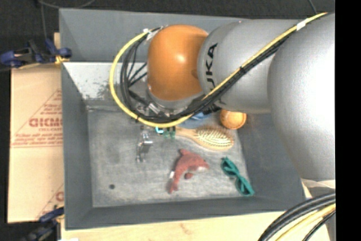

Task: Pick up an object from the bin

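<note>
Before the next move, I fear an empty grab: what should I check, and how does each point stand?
1. Gripper above a thing: not ok, it is over the bare grey metal bin floor.
2. Gripper away from the bin walls: ok.
3. Red-brown dolphin-shaped toy free of neighbours: ok.
4. Green plastic piece apart from that toy: ok.
5. Orange round ball fully in sight: not ok, the arm covers part.

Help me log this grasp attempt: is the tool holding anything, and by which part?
Nothing is held. The tool hangs over bare bin floor, apart from the wooden hairbrush and the red dolphin toy lying nearby.
</note>
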Controlling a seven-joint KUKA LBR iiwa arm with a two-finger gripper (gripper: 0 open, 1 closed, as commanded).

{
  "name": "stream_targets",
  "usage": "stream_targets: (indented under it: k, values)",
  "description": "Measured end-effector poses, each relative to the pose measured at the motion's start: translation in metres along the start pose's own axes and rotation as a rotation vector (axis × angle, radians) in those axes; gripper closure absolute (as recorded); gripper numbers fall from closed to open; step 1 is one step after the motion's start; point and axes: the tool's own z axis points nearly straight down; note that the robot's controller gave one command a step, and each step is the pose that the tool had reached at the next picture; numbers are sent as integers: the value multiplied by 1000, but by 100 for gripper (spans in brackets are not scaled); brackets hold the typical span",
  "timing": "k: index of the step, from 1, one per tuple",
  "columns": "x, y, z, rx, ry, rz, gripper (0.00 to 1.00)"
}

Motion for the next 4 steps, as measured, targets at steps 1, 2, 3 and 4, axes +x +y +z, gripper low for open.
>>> stream_targets:
  k: [1,2,3,4]
  values:
    - [-2,0,-5,-2,-8,3,0]
    - [3,-34,22,0,-11,-55,0]
    - [7,-47,30,1,-10,-69,0]
    - [24,-62,-2,5,4,-145,0]
